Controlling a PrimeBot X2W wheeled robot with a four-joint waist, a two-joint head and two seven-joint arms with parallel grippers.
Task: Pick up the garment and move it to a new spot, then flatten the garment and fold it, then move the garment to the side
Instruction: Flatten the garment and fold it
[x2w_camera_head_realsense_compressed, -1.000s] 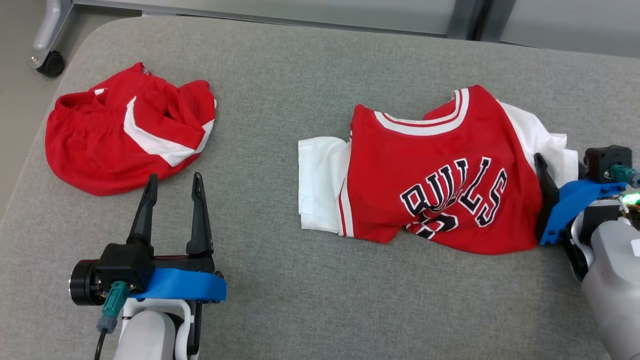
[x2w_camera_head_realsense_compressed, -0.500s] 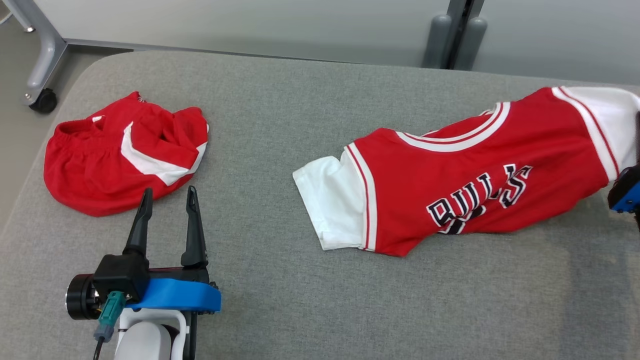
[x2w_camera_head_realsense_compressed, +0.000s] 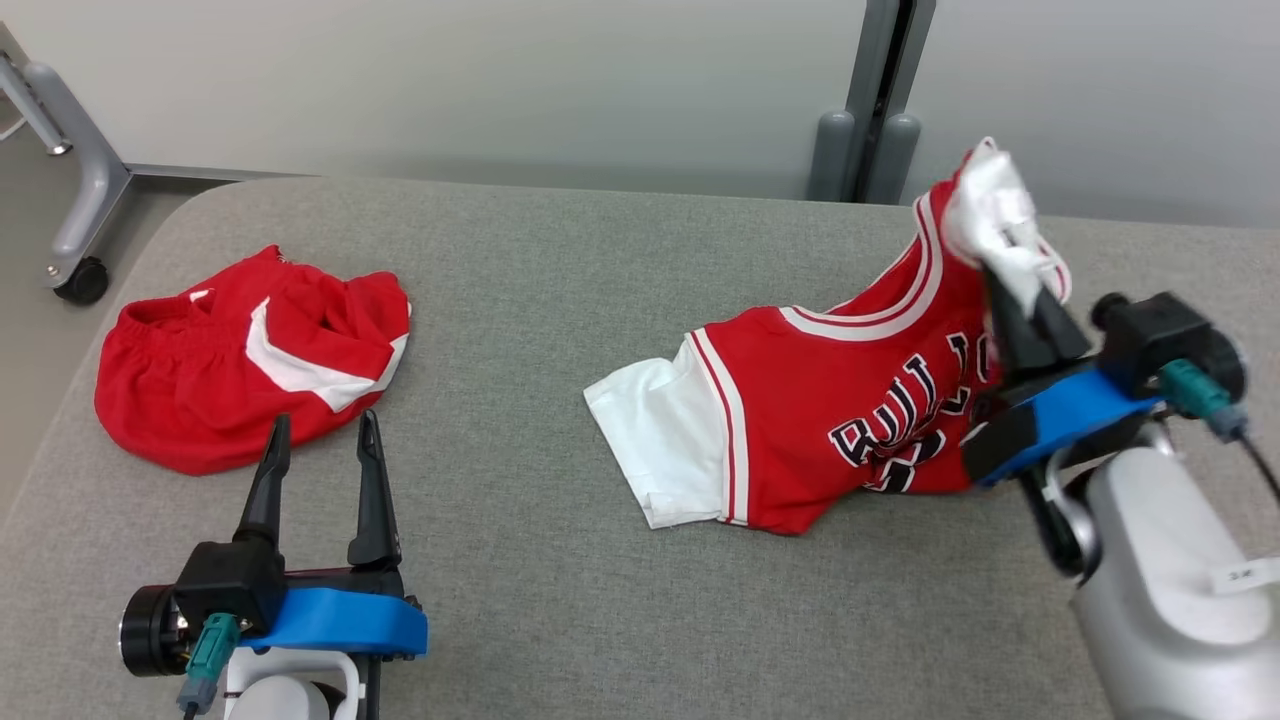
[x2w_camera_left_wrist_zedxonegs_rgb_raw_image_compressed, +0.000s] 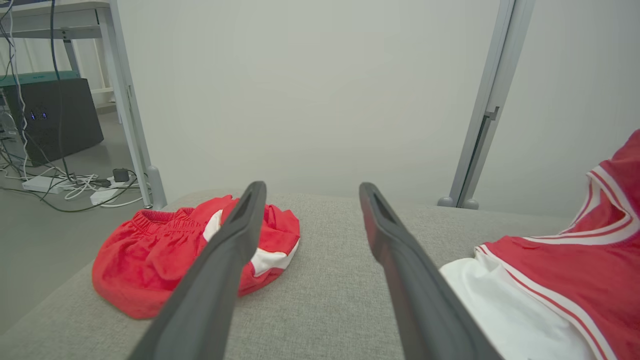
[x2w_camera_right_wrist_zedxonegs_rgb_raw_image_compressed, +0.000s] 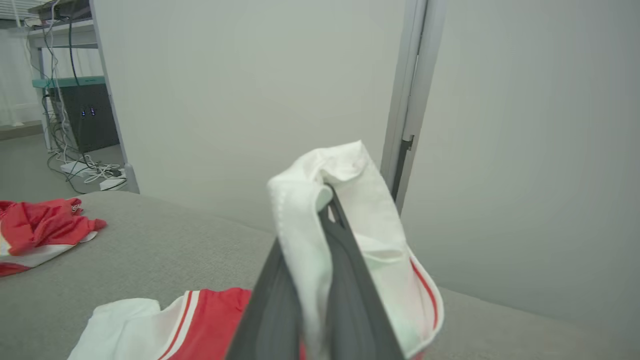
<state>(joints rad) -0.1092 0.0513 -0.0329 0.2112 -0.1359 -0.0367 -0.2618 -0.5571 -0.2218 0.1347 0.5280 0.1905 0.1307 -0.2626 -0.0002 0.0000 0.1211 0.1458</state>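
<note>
Head view: right end effector (x2w_camera_head_realsense_compressed: 1008, 290) clamped on garment (x2w_camera_head_realsense_compressed: 850, 400), sleeve end raised; left end effector (x2w_camera_head_realsense_compressed: 322, 422) spread

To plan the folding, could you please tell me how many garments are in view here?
2: red shorts lying at the left, and a red-and-white jersey at the right, one sleeve held up by the right gripper.

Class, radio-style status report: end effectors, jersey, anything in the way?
Right end effector shut on jersey, white sleeve raised. Left end effector open, empty. Shorts lie apart, far left.
</note>
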